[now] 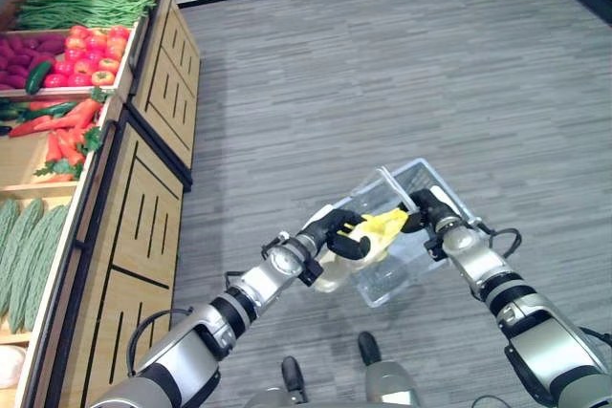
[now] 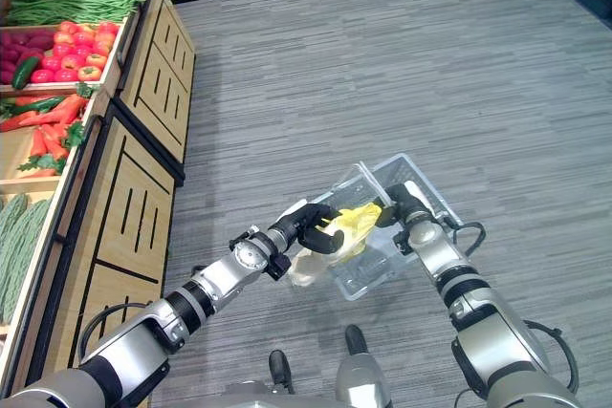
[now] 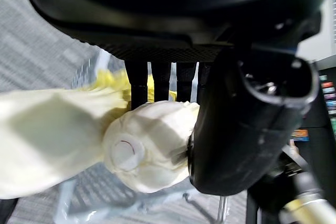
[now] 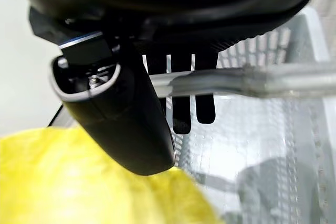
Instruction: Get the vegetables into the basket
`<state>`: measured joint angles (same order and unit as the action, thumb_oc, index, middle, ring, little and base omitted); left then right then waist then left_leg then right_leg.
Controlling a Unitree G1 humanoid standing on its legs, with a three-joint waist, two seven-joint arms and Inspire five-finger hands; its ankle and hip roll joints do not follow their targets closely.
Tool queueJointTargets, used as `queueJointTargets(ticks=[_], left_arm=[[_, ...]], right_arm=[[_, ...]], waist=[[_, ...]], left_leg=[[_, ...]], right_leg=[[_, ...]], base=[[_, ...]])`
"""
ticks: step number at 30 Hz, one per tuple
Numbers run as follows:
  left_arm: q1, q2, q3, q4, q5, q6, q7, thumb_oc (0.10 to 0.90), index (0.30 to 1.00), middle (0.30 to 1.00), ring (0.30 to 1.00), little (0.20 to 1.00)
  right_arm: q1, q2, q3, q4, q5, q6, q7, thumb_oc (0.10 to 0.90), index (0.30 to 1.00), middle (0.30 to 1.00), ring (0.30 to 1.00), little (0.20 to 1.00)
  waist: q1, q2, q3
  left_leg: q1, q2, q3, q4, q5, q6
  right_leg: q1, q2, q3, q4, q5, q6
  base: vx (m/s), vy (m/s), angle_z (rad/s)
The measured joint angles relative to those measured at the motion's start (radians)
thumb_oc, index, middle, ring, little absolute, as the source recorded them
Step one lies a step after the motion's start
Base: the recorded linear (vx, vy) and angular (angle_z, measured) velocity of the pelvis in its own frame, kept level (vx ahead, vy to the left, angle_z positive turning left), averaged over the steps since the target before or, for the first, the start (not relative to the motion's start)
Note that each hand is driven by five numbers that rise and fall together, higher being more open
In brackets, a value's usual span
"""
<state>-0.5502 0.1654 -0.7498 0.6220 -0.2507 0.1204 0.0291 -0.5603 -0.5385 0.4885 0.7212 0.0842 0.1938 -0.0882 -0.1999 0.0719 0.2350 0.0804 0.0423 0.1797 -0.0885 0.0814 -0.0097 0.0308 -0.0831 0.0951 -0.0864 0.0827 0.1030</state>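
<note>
Pale cabbage [image 1: 368, 236], yellow-leaved at the top and creamy white at the stalk end, gripped in the left hand [image 1: 337, 233] with fingers and thumb curled round it, seen close in the left wrist view with the cut stalk [image 3: 125, 153] facing the camera. Held at the near rim of the clear basket [image 1: 421, 260], leafy end over the opening, stalk end hanging outside toward the robot. Right hand [image 1: 427, 207] just beyond the leaves, fingers [image 4: 181, 95] hooked over the basket's handle bar [image 4: 252, 81] and clasping it, basket lifted off the grey floor [image 1: 382, 74]. Wooden stand [image 1: 143, 198] along the left, well apart from both hands, stocked with carrots [image 1: 65, 131], tomatoes [image 1: 91, 53], green beans [image 1: 81, 10] and bitter gourds [image 1: 24, 246].
</note>
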Motion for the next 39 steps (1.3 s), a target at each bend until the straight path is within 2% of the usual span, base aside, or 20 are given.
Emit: queueJointTargets(ticks=[2,4,5,11,16,22,23,24,26,29,30,34,35,36,37,39], left_arm=[[0.003,-0.067,0.007,0.102,0.037,-0.006,0.018,0.4,0.3,0.3,0.3,0.3],[0.005,-0.129,0.004,0.226,0.112,-0.002,0.037,0.4,0.3,0.3,0.3,0.3],[0.004,-0.14,0.007,0.249,0.134,-0.002,0.042,0.4,0.3,0.3,0.3,0.3],[0.011,-0.179,0.006,0.294,0.204,0.003,0.061,0.4,0.3,0.3,0.3,0.3],[0.015,-0.192,0.005,0.329,0.256,0.018,0.063,0.4,0.3,0.3,0.3,0.3],[0.019,-0.191,-0.003,0.326,0.294,0.02,0.077,0.4,0.3,0.3,0.3,0.3],[0.019,-0.193,-0.004,0.326,0.305,0.021,0.077,0.4,0.3,0.3,0.3,0.3],[0.02,-0.181,-0.044,0.317,0.331,0.022,0.079,0.4,0.3,0.3,0.3,0.3],[0.024,-0.182,-0.046,0.317,0.352,0.03,0.075,0.4,0.3,0.3,0.3,0.3],[0.037,-0.164,-0.054,0.318,0.371,0.032,0.076,0.4,0.3,0.3,0.3,0.3],[0.032,-0.145,-0.097,0.318,0.409,0.032,0.078,0.4,0.3,0.3,0.3,0.3],[0.035,-0.119,-0.108,0.317,0.45,0.026,0.069,0.4,0.3,0.3,0.3,0.3],[0.036,-0.117,-0.108,0.317,0.452,0.025,0.069,0.431,0.344,0.344,0.344,0.344],[0.036,-0.111,-0.107,0.318,0.468,0.024,0.069,0.806,0.868,0.868,0.868,0.868],[0.037,-0.108,-0.107,0.318,0.472,0.024,0.069,0.9,1.0,1.0,1.0,1.0],[0.042,-0.109,-0.107,0.318,0.485,0.015,0.07,0.9,1.0,1.0,1.0,1.0]], right_arm=[[0.048,-0.003,0.001,-0.121,-0.018,0.018,-0.003,0.4,0.3,0.3,0.3,0.3],[0.14,-0.002,0.003,-0.335,-0.042,0.02,-0.005,0.4,0.3,0.3,0.3,0.3],[0.17,-0.004,0.003,-0.382,-0.048,0.019,-0.006,0.4,0.3,0.3,0.3,0.3],[0.253,-0.002,0.004,-0.47,-0.049,0.016,-0.003,0.4,0.3,0.3,0.3,0.3],[0.301,-0.012,0.029,-0.481,-0.059,0.016,0.027,0.4,0.3,0.3,0.3,0.3],[0.322,0.001,0.06,-0.43,-0.104,0.006,0.047,0.4,0.3,0.3,0.3,0.3],[0.322,0.001,0.069,-0.414,-0.121,0.006,0.048,0.4,0.3,0.3,0.3,0.3],[0.29,0.037,0.092,-0.3,-0.129,-0.022,0.044,0.4,0.3,0.3,0.3,0.3],[0.247,0.057,0.129,-0.207,-0.133,-0.009,0.044,0.4,0.3,0.3,0.3,0.3],[0.2,0.088,0.177,-0.171,-0.147,-0.008,0.045,0.4,0.3,0.3,0.3,0.3],[0.131,0.105,0.252,-0.114,-0.148,-0.007,0.049,0.4,0.3,0.3,0.3,0.3],[0.118,0.118,0.281,-0.109,-0.147,-0.007,0.066,0.4,0.3,0.3,0.3,0.3],[0.118,0.123,0.281,-0.113,-0.147,-0.007,0.068,0.4,0.3,0.3,0.3,0.3],[0.118,0.129,0.281,-0.119,-0.148,-0.008,0.067,0.4,0.3,0.3,0.3,0.3],[0.119,0.134,0.282,-0.119,-0.147,-0.008,0.071,0.4,0.3,0.3,0.3,0.3],[0.119,0.133,0.282,-0.119,-0.148,-0.008,0.072,0.4,0.3,0.3,0.3,0.3]], waist=[[-0.02,0.002,-0.001],[-0.064,0.008,-0.005],[-0.067,0.009,-0.006],[-0.082,0.015,-0.009],[-0.097,0.031,-0.02],[-0.101,0.038,-0.024],[-0.098,0.039,-0.025],[-0.092,0.041,-0.03],[-0.078,0.049,-0.034],[-0.06,0.057,-0.039],[-0.059,0.064,-0.043],[-0.034,0.07,-0.042],[-0.033,0.072,-0.042],[-0.033,0.074,-0.042],[-0.033,0.076,-0.041],[-0.032,0.08,-0.041]], left_leg=[[0.0,0.002,0.012,0.0,-0.004,-0.005],[-0.001,0.008,0.027,-0.001,-0.01,-0.007],[-0.001,0.01,0.029,-0.001,-0.01,-0.007],[-0.001,0.024,0.043,-0.001,-0.015,-0.015],[-0.007,0.027,0.068,-0.001,-0.017,-0.017],[-0.016,0.028,0.074,-0.001,-0.017,-0.017],[-0.016,0.028,0.074,-0.001,-0.017,-0.017],[-0.015,0.03,0.073,-0.001,-0.017,-0.017],[-0.017,0.03,0.071,-0.001,-0.017,-0.017],[-0.02,0.029,0.071,-0.001,-0.016,-0.016],[-0.032,0.027,0.074,-0.001,-0.016,-0.016],[-0.04,0.027,0.072,0.0,-0.015,-0.015],[-0.043,0.026,0.071,0.0,-0.015,-0.015],[-0.049,0.025,0.071,0.0,-0.015,-0.015],[-0.052,0.025,0.07,0.0,-0.015,-0.015],[-0.054,0.025,0.069,0.0,-0.015,-0.015]], right_leg=[[-0.012,0.003,0.015,0.0,-0.001,0.001],[-0.023,0.009,0.033,0.0,-0.004,0.007],[-0.022,0.011,0.036,0.0,-0.002,0.004],[-0.035,0.028,0.058,0.0,-0.001,0.001],[-0.055,0.032,0.074,0.0,0.001,0.0],[-0.064,0.032,0.074,0.0,0.008,0.0],[-0.064,0.032,0.074,0.0,0.008,0.001],[-0.062,0.032,0.068,0.0,0.008,0.001],[-0.063,0.031,0.065,0.0,0.009,0.001],[-0.068,0.03,0.064,0.0,0.01,0.001],[-0.08,0.028,0.064,0.0,0.011,0.003],[-0.089,0.028,0.061,0.0,0.015,-0.001],[-0.093,0.027,0.06,0.0,0.014,-0.001],[-0.097,0.026,0.06,0.0,0.015,-0.002],[-0.097,0.026,0.058,0.0,0.015,-0.002],[-0.099,0.025,0.056,0.0,0.015,-0.002]], base=[[0.01,-0.011,-0.23],[0.0,-0.014,-0.31],[0.0,-0.017,-0.17],[0.01,-0.015,-0.12],[-0.01,-0.013,-0.15],[0.0,-0.014,-0.03],[0.0,-0.041,0.01],[0.0,0.0,0.0],[-0.01,-0.009,0.03],[-0.04,0.005,0.0],[0.0,0.0,0.0],[-0.01,0.001,0.0],[0.0,0.0,0.0],[0.0,0.0,0.0],[0.0,0.0,0.0],[-0.01,-0.029,0.03]])
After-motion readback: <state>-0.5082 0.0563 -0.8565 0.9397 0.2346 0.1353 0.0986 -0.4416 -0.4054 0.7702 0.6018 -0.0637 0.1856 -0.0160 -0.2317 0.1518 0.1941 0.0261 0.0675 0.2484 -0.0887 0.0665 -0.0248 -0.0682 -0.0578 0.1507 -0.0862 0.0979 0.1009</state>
